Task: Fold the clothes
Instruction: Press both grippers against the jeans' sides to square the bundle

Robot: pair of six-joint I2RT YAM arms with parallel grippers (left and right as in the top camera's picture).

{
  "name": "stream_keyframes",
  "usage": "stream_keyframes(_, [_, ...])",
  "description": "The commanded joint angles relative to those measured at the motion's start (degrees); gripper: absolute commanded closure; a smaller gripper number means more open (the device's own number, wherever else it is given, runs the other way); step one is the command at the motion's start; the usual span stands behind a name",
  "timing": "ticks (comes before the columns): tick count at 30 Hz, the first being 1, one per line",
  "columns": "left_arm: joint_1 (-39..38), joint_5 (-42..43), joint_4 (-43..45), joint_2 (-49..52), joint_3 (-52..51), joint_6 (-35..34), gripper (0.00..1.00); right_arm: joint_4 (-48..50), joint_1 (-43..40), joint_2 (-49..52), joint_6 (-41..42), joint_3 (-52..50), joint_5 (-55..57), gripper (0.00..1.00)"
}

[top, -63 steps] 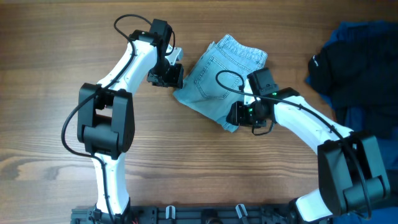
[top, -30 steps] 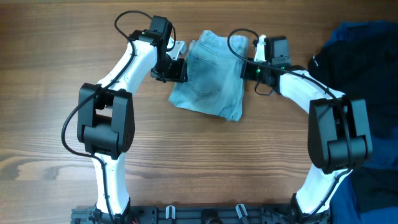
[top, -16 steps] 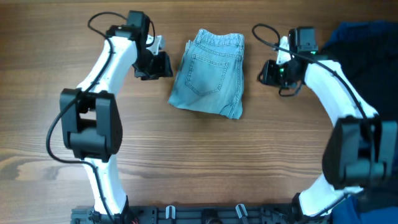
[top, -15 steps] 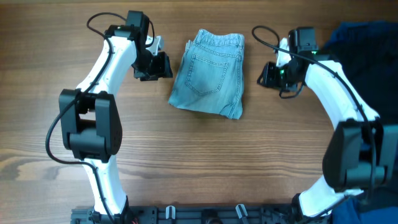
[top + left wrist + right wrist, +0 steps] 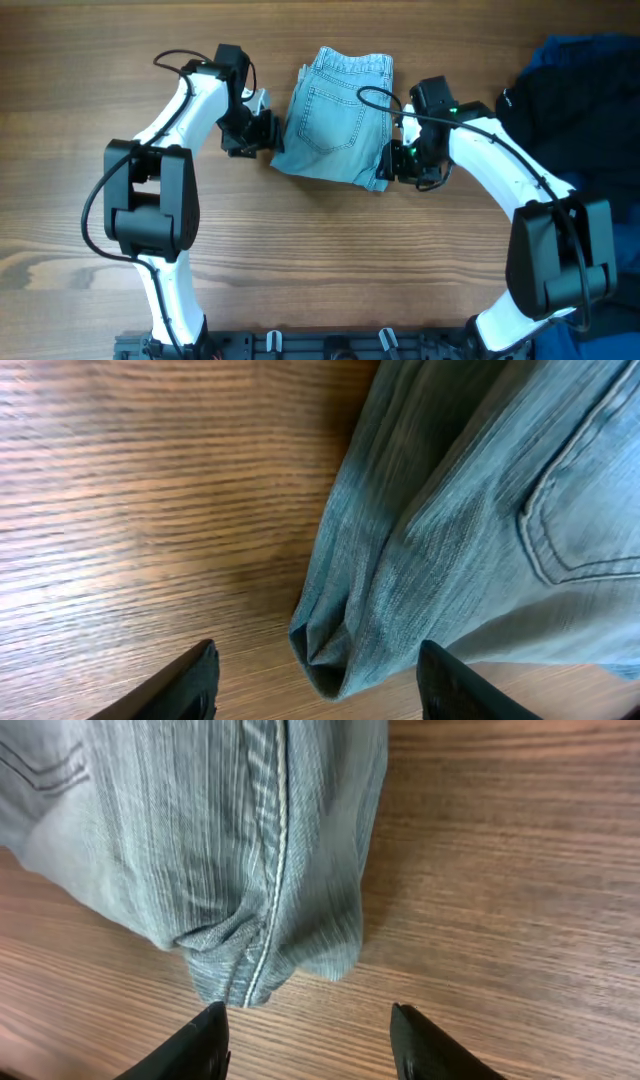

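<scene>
The denim shorts (image 5: 345, 140) are found folded into a compact rectangle on the far half of the wooden table (image 5: 320, 270), roughly midway between the two arms. The waistband (image 5: 347, 62) is turned toward the far edge, and one stitched patch pocket (image 5: 328, 112) faces up. The hemmed ends are laid toward the near side, and the lower edge runs slightly askew.

The left gripper (image 5: 262, 135) is positioned just beside the shorts' left edge, near the lower left corner. In the left wrist view (image 5: 318, 660) its jaws are seen parted wide. The stacked layers of the folded corner (image 5: 330, 650) lie in the gap between the two dark fingers (image 5: 195, 680). No finger is seen touching the cloth, and nothing is gripped.

The right gripper (image 5: 397, 160) is placed close against the lower right corner. In the right wrist view (image 5: 307, 1015) its jaws are likewise spread apart. The seamed corner of the shorts (image 5: 250, 960) sits just ahead of the fingers (image 5: 200, 1045), apart from both. Nothing is held.

A black garment (image 5: 535, 115) with a small white mark (image 5: 505, 98) is noted at the table's right side. It lies on dark-blue fabric (image 5: 590, 50), well apart from the shorts.
</scene>
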Motion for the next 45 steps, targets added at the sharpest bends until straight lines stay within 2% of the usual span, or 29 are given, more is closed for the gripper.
stream_keyframes(1, [-0.1,3.0,1.0,-0.4,-1.4,-0.7,0.37,2.0,2.1,-0.1,3.5,-0.5,0.8,0.48])
stream_keyframes(15, [-1.2,4.8,2.3,-0.4,-4.2,-0.8,0.39,6.6,5.7,2.6,8.1,-2.9,5.9,0.48])
stream_keyframes(17, [-1.2,4.8,4.0,-0.4,-5.5,-0.8,0.42,7.8,5.7,2.9,8.1,-3.5,5.9,0.49])
stream_keyframes(19, [-1.2,4.7,6.2,-0.4,-6.6,-1.0,0.51,8.2,5.7,2.9,8.3,-3.5,5.9,0.5])
stream_keyframes(23, [-1.2,4.7,8.2,-0.4,-6.7,-1.0,0.67,8.5,5.7,2.9,9.3,-3.5,6.0,0.55])
stream_keyframes(24, [-1.2,4.7,8.8,-0.4,-6.7,-1.0,0.71,8.9,5.7,2.9,9.3,-3.5,6.0,0.6])
stream_keyframes(27, [-1.2,4.7,9.1,-0.4,-6.7,-1.0,0.73,10.6,5.7,2.9,9.3,-4.2,6.0,0.69])
stream_keyframes(31, [-1.2,4.7,9.2,-0.4,-6.7,-1.0,0.76,11.6,5.7,2.9,9.2,-4.9,6.1,0.95])
stream_keyframes(37, [-1.0,4.0,10.1,-0.4,-6.7,-1.0,0.95,8.3,3.2,2.8,2.5,-4.8,9.2,0.96])
stream_keyframes(40, [-0.8,2.5,11.2,-0.4,-6.7,-1.0,0.96,6.4,0.5,2.8,-0.1,-4.8,13.0,0.96])
stream_keyframes(45, [-0.5,2.6,12.0,-0.4,-6.7,-1.2,0.96,6.9,-0.9,2.8,-2.8,-4.8,13.0,0.96])
